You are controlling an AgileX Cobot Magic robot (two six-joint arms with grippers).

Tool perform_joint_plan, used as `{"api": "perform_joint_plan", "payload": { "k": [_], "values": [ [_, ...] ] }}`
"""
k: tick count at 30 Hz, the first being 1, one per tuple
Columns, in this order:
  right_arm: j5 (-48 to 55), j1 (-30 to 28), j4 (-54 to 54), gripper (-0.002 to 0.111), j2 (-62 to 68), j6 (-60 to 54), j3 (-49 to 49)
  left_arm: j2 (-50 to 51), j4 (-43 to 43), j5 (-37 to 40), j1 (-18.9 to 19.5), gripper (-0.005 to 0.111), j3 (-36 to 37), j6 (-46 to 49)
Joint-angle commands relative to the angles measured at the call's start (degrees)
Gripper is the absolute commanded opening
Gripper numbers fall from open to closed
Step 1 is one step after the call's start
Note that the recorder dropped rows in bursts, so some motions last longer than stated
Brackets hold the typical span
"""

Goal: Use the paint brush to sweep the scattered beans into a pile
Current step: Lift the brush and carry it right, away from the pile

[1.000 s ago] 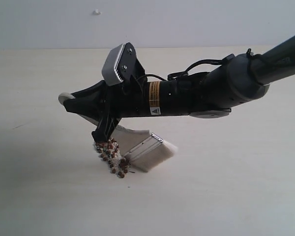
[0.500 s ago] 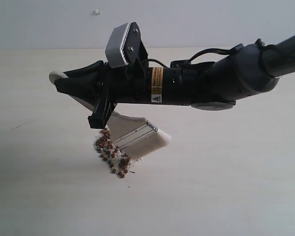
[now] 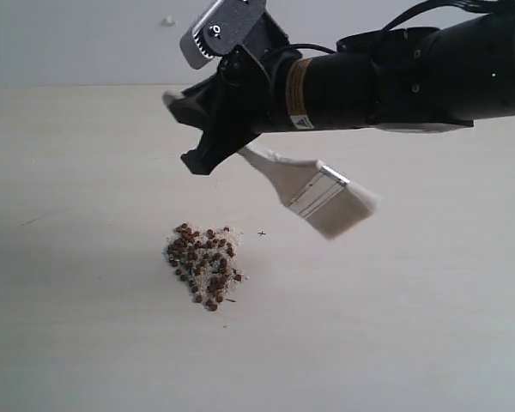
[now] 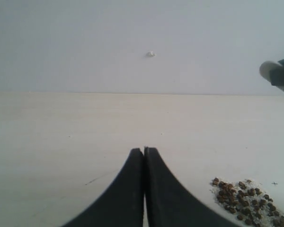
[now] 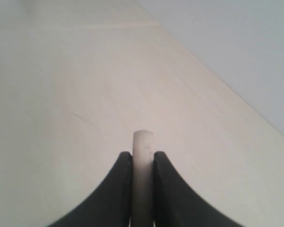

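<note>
Brush (image 3: 316, 190): in the air, clear of the table (image 3: 77, 335), no contact. In the exterior view its long axis runs on a slant from 10 o'clock to 4 o'clock. The bristles are the low end, pointing toward 4 o'clock and down. The handle rises toward 10 o'clock into the right claw (image 3: 197, 129). Metal band sits between handle and bristles, broad face toward the camera.

Right claw: pinching the handle, black fingers tight on either side. In the right wrist view the rounded pale handle end (image 5: 143, 142) pokes out just past the fingertips of that claw (image 5: 143, 158). Arm comes in level from 3 o'clock.

Beans (image 3: 203, 264): one compact heap on the table, reddish-brown with pale crumbs mixed in, lying at 8 o'clock from the bristles and well apart from them. One tiny dark speck lies just off the heap at 2 o'clock.

Left claw (image 4: 144, 153): fingers pressed together, nothing between them, well above bare table. The beans (image 4: 246, 201) lie near it at 4 o'clock in its own view.
</note>
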Motion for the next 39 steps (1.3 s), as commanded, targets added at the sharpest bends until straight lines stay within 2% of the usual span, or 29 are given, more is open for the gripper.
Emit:
{"api": "perform_joint_plan", "payload": {
  "k": [1, 5, 10, 14, 18, 24, 30, 39],
  "values": [
    [16.5, -0.4, 5.9, 0.0, -1.3, 0.3, 0.0, -0.2, -0.3, -0.1, 0.1, 0.0, 0.1, 0.1],
    [20.4, -4.1, 9.7, 0.0, -1.3, 0.3, 0.0, -0.2, -0.3, -0.1, 0.1, 0.0, 0.1, 0.1],
    [19.0, -11.1, 14.6, 0.0, -1.3, 4.2, 0.0, -0.2, -0.3, -0.1, 0.1, 0.0, 0.1, 0.1],
    [19.0, -14.6, 14.9, 0.0, -1.3, 6.9, 0.0, -0.2, -0.3, -0.1, 0.1, 0.0, 0.1, 0.1],
    [18.5, -15.4, 14.9, 0.0, -1.3, 10.7, 0.0, -0.2, -0.3, -0.1, 0.1, 0.0, 0.1, 0.1],
    [16.1, -15.9, 14.2, 0.0, -1.3, 10.0, -0.5, -0.2, -0.3, -0.1, 0.1, 0.0, 0.1, 0.1],
    [22.3, -19.3, 15.5, 0.0, -1.1, 9.9, -3.4, -0.2, -0.3, -0.1, 0.1, 0.0, 0.1, 0.1],
    [32.2, -20.8, 30.9, 0.0, -1.1, 9.7, -4.1, -0.2, -0.3, -0.1, 0.1, 0.0, 0.1, 0.1]
  ]
}}
